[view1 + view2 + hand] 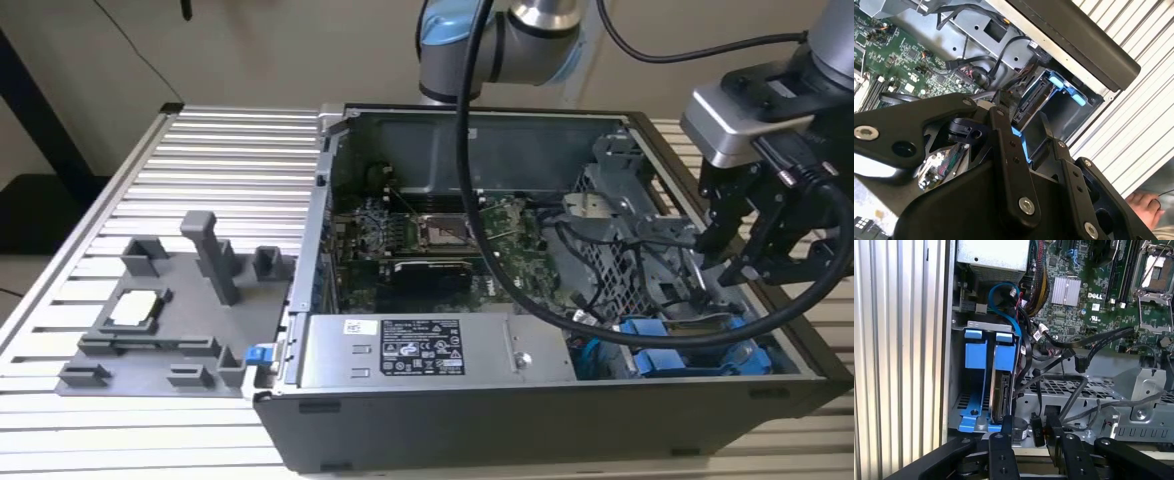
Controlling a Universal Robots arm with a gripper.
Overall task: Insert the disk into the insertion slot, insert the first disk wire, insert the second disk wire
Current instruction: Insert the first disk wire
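The disk [1001, 390] stands on edge in its blue carrier inside the insertion slot [975, 352], a bay with blue rails at the case's corner. In the exterior view the slot [667, 358] is at the case's front right. My gripper [1031, 432] hovers just above the disk's end with its fingers [1006, 437] apart. A small black wire connector [1037, 429] on a dark cable lies between them. In the exterior view the gripper [741, 265] hangs over the case's right side. The second wrist view shows the disk's edge [1029, 102] past the fingers [1004, 125].
A grey power-supply box [400, 350] lies along the case's front. The motherboard [427, 240] and a perforated metal cage [627, 250] with loose black cables [1089, 340] sit behind the slot. A grey fixture [160, 310] stands on the slatted table. A hand [1141, 202] rests on the table.
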